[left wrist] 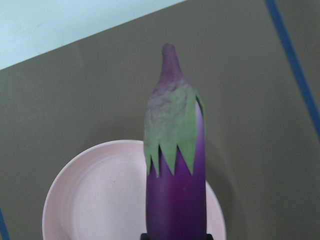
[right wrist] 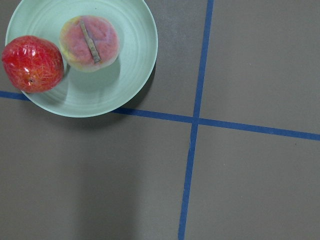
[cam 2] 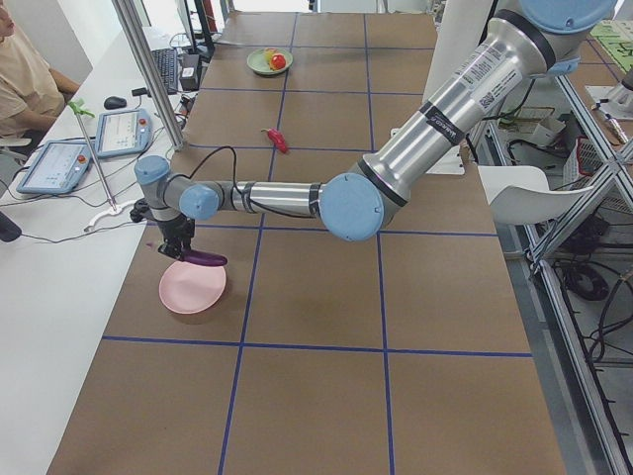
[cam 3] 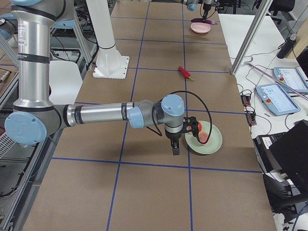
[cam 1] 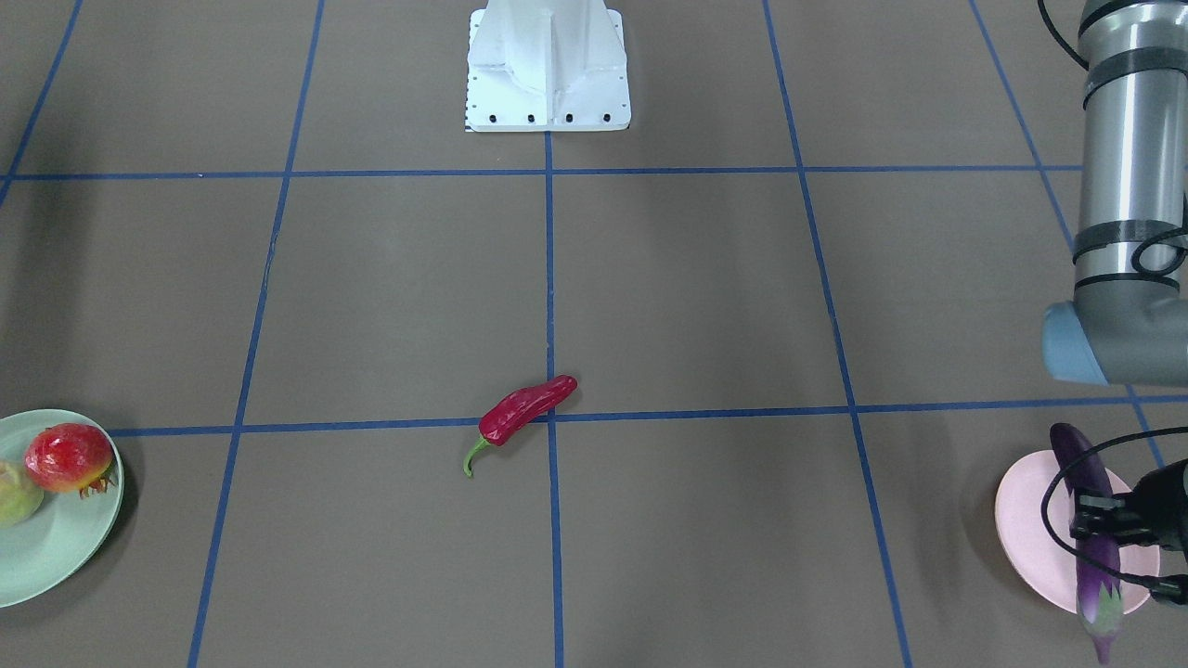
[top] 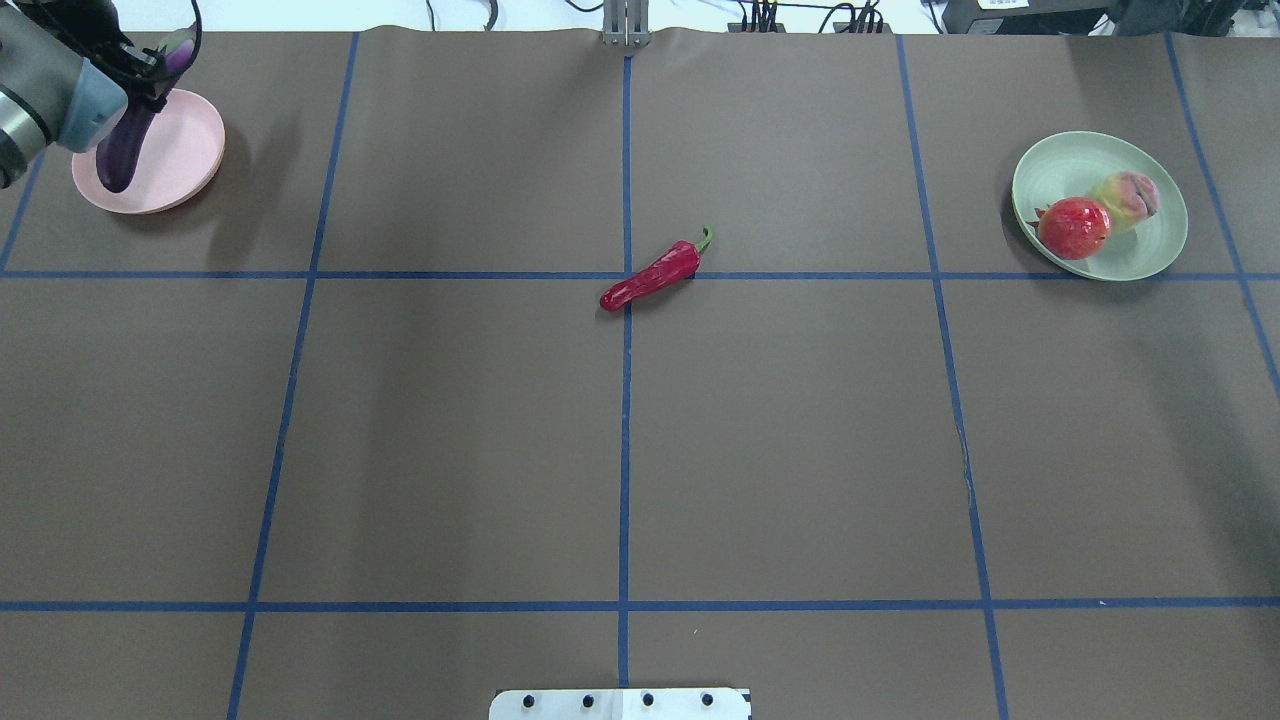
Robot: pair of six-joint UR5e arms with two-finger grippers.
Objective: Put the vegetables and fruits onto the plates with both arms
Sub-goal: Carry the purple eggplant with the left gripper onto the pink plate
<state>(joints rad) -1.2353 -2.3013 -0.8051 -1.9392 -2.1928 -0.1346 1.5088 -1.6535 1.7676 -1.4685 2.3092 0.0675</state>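
My left gripper (cam 1: 1104, 520) is shut on the purple eggplant (cam 1: 1079, 456) and holds it a little above the pink plate (cam 1: 1026, 520). The left wrist view shows the eggplant (left wrist: 175, 195) with its green cap over the plate (left wrist: 95, 200). The red chili pepper (top: 655, 275) lies on the table's middle line. The pomegranate (top: 1073, 227) and the peach (top: 1125, 197) rest on the mint green plate (top: 1070, 150). My right gripper (cam 3: 174, 147) hangs just beside that plate (cam 3: 211, 144); it is open.
The white pedestal (cam 1: 548, 65) stands at the robot's edge of the table. Blue tape lines cross the brown table. An operator's bench with tablets runs along the far side (cam 2: 119, 134).
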